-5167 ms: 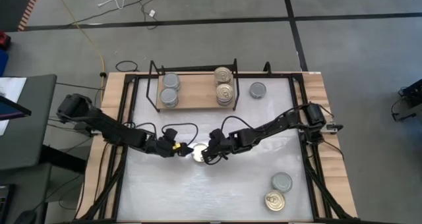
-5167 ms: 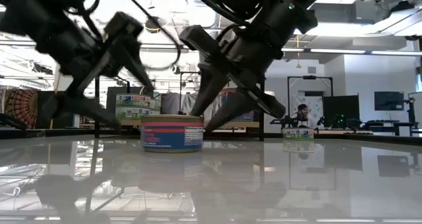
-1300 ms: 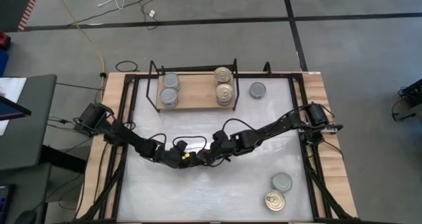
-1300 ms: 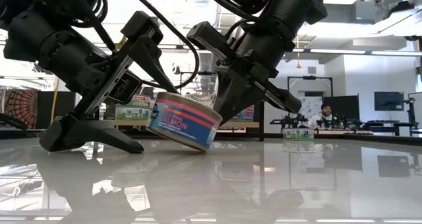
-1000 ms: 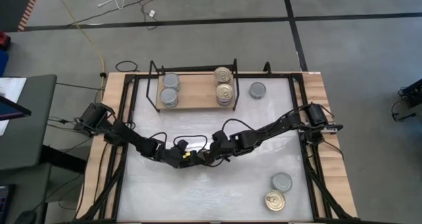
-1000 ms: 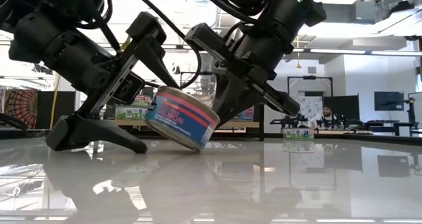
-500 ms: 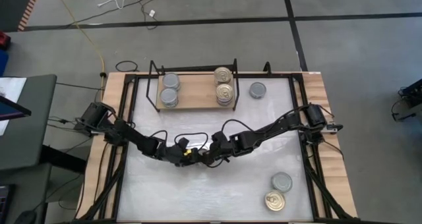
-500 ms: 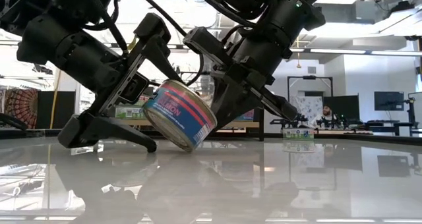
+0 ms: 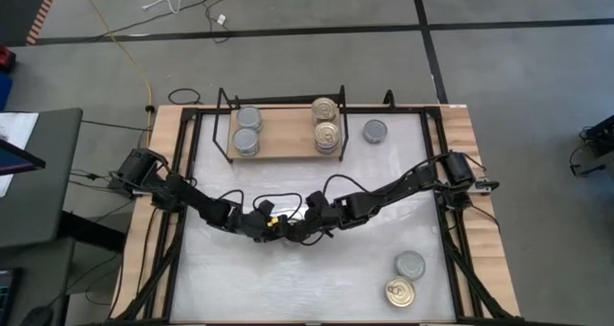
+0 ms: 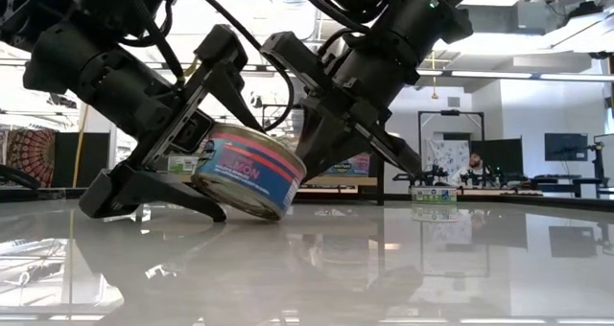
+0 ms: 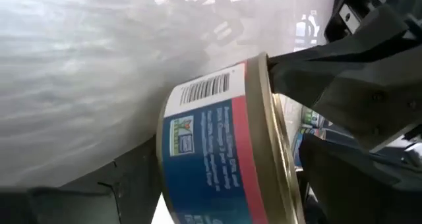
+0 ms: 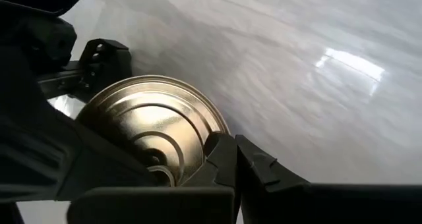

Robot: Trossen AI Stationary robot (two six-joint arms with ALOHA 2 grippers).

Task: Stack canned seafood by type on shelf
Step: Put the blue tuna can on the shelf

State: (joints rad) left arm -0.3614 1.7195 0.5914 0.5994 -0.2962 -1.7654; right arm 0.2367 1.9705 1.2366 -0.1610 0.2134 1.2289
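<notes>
Between the left claw's (image 10: 192, 163) fingers, tilted can (image 10: 247, 172).

A tilted can (image 10: 247, 183) with a blue-and-red label and a barcode rests on one lower edge on the white tabletop, well in front of the shelf (image 9: 284, 144); its gold end (image 12: 153, 128) faces sideways. The shelf is a light wooden board in a black wire frame. On its left end stand two grey-topped cans (image 9: 247, 130), on its right end two gold-topped cans (image 9: 326, 122). A grey can (image 9: 375, 130) lies just right of the shelf. Far from the shelf, at the table's near right, sit a grey can (image 9: 410, 265) and a gold can (image 9: 399, 292).
</notes>
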